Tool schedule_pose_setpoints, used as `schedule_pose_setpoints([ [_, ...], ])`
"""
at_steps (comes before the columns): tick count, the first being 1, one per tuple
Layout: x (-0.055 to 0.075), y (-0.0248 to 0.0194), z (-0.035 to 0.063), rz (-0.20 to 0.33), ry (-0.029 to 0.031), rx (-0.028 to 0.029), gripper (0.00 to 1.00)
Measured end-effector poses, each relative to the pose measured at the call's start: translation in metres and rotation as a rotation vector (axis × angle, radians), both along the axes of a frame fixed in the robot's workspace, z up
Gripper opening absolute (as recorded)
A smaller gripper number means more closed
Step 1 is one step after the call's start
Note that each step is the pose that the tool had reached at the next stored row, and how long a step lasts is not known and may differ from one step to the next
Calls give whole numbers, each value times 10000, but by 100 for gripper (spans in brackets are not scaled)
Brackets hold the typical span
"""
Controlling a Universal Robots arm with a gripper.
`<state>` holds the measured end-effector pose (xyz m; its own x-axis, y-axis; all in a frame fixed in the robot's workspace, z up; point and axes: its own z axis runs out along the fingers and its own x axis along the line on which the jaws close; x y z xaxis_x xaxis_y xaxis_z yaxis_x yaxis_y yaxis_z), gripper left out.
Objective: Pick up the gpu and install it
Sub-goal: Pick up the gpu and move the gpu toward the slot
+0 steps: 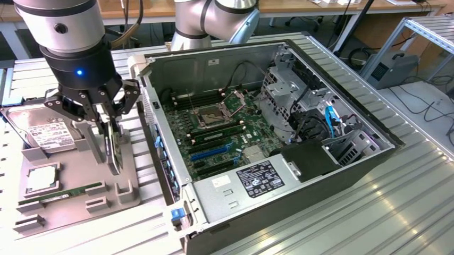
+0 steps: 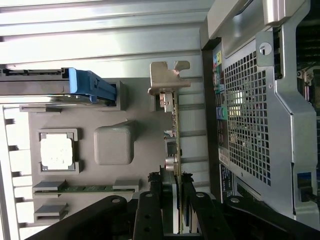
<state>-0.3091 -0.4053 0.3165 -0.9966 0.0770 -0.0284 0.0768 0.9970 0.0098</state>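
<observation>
gpu (image 1: 112,147) (image 2: 173,120): hangs upright in the gripper above the gray tray (image 1: 74,162) (image 2: 85,120), along the tray's edge nearest the computer case. Its silver end bracket (image 2: 168,79) hangs over the tray corner, above a gray holder block.
gpu seating: the lower edge is lifted clear above the tray's slotted holders.
gripper (image 1: 106,130) (image 2: 170,180): comes straight down over the card with its black fingers (image 2: 150,210) closed to a narrow gap, one on each face of the gpu, holding it near the end away from the bracket.
arm: a silver and black wrist with a blue light hangs over the tray's case-side edge.
CPU (image 1: 41,178) (image 2: 56,151): lies flat in a square pocket by the tray's edge farthest from the case, well apart from the gpu.
RAM stick (image 1: 60,195) (image 2: 85,189): a narrow green strip in two holders along the tray's end edge, beyond the CPU.
hard drive (image 1: 46,130): silver with a white label, at the tray's opposite end.
computer case (image 1: 234,50) (image 2: 250,110): lies open on its side just beside the tray, its perforated rear panel facing the gpu.
motherboard (image 1: 220,133): green, on the case floor, with a blue slot (image 1: 209,153) near the case wall on the tray side.
table (image 1: 397,212) (image 2: 100,40): ribbed metal, carrying the tray and the case.
</observation>
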Motion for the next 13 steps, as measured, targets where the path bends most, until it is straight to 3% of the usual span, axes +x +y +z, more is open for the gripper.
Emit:
schedule_pose_setpoints([
  [1, 0, 0, 2, 0, 0, 0, 27],
  [3, 0, 0, 146, 0, 0, 0, 27],
  [7, 0, 0, 151, 0, 0, 0, 27],
  [9, 0, 0, 268, 0, 0, 0, 27],
  [13, 0, 0, 274, 0, 0, 0, 27],
])
